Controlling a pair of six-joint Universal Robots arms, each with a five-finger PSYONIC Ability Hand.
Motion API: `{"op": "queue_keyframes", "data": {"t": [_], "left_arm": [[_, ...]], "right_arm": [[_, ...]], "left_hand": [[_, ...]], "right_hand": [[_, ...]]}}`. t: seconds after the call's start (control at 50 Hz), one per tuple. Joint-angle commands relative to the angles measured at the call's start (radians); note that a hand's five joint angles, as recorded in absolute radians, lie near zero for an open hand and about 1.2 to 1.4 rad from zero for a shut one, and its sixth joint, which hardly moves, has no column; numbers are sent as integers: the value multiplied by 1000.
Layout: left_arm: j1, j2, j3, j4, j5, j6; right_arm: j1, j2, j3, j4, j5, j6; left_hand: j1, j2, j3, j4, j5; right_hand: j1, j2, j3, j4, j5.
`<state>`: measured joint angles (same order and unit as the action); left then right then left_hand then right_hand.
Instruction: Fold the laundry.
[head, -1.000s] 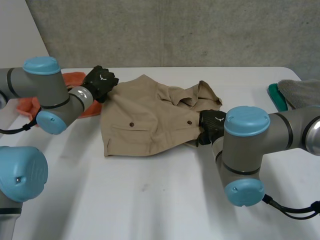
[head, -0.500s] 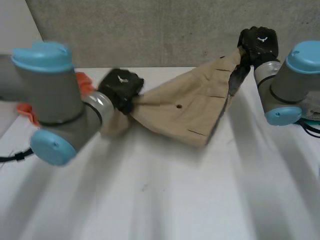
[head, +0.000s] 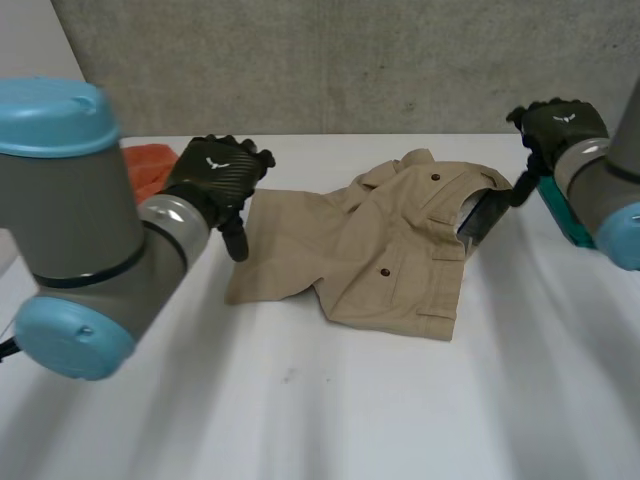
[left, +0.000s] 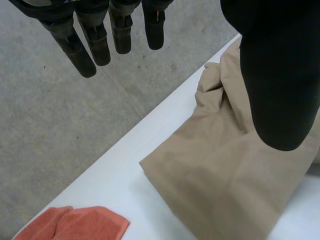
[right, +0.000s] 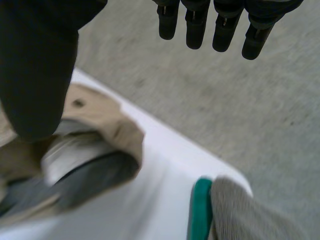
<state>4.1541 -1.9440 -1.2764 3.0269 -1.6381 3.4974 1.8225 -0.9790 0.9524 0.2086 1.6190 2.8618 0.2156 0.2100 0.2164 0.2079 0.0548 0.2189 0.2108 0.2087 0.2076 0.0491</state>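
Observation:
Khaki shorts (head: 380, 245) lie spread on the white table (head: 320, 400), waistband toward the right. My left hand (head: 212, 180) hovers well above the left leg edge, fingers (left: 95, 42) straight and apart from the thumb (left: 277, 70), holding nothing; the khaki cloth (left: 225, 180) lies below its palm. My right hand (head: 557, 130) hangs above the open waistband (right: 90, 165) at the shorts' right end, fingers (right: 222, 27) straight, empty.
An orange cloth (head: 150, 165) lies at the back left, behind my left hand, also seen as orange cloth (left: 75, 225). A green cloth (right: 200, 210) with a grey towel (right: 250, 215) sits at the right table edge.
Both hands held the shorts up stretched between them half a second ago. Now the shorts lie flat on the table and both hands have let go and opened.

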Motion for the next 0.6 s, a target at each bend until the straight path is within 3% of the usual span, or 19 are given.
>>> {"op": "queue_keyframes", "data": {"t": [0.02, 0.1, 0.3, 0.42, 0.6], "left_arm": [[113, -67, -44, -3, 99, 6], [153, -203, 9, -11, 121, 47], [132, -381, 153, -34, 230, 75], [109, -423, 233, -57, 164, 75], [77, -478, 293, -100, 101, 81]], "right_arm": [[64, -197, 221, 268, -8, -24], [129, -240, 379, 292, -27, -16], [256, -155, 617, -124, -30, 34], [274, -77, 625, -317, 24, -22], [262, 5, 586, -390, 33, -88]], "left_hand": [[33, 38, 32, 41, 19], [89, 94, 88, 96, 75], [229, 235, 229, 237, 216], [391, 396, 390, 398, 377], [464, 470, 464, 472, 451]], "right_hand": [[-44, -36, -34, -33, -49], [-41, -33, -31, -30, -46], [97, 105, 107, 108, 92], [170, 178, 180, 181, 165], [346, 354, 356, 357, 341]]}}
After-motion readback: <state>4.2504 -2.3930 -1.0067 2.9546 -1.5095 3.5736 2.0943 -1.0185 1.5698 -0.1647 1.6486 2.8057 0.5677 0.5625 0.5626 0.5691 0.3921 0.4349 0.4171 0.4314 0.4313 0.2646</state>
